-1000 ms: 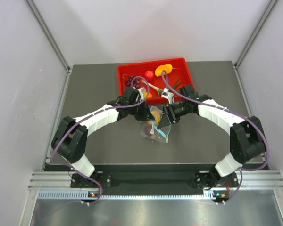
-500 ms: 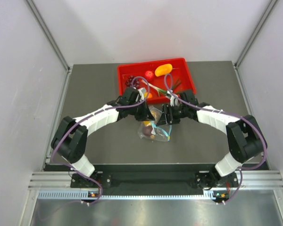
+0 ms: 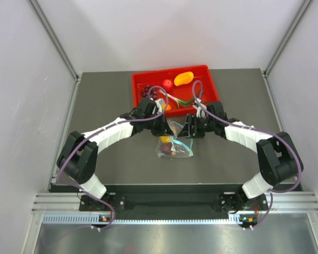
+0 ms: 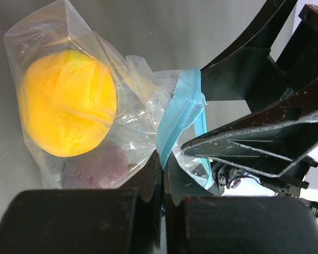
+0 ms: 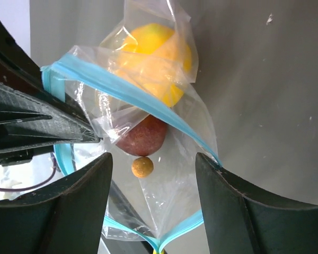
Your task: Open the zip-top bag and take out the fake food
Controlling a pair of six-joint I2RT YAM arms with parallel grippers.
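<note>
Scene: seen from above, two black-and-white robot arms reach in from the lower left and lower right. They meet over the middle of a dark grey table [image 3: 111, 95].

Zip-top bag [image 3: 175, 146]: a clear, crinkled pouch at the centre of the overhead frame, just below the two end effectors. Whether it rests on the table or hangs cannot be told.

Contents: a round yellow lemon [image 4: 69, 103] fills the closed end. A dark maroon piece [image 5: 143, 135] sits beside it, with a small tan ball [image 5: 142, 167] nearer the mouth. All are inside the plastic.

Zip strip [image 4: 183, 114]: teal-blue. In the right wrist view it runs in two separate lines, so the mouth looks parted.

Left end effector [image 4: 163, 164]: clenched on the bag's edge just beside the teal strip, at the lower centre of its own view.

Right end effector [image 5: 153, 156]: released, its fingers spread wide at the lower corners of its view. The bag mouth lies between them, and neither finger can be seen to touch it.

Red tray [image 3: 206, 79]: at the upper centre of the overhead frame, beyond the arms. It holds an orange-yellow mango-shaped fruit [image 3: 184, 78] and other toys.

Change: over the last second the right arm has lowered its end effector and turned it. The bag has sagged lower and wider.

Meaning: the bag seems held from one side only. The right end effector probably has to take the far lip, or reach in, before any food comes out.
</note>
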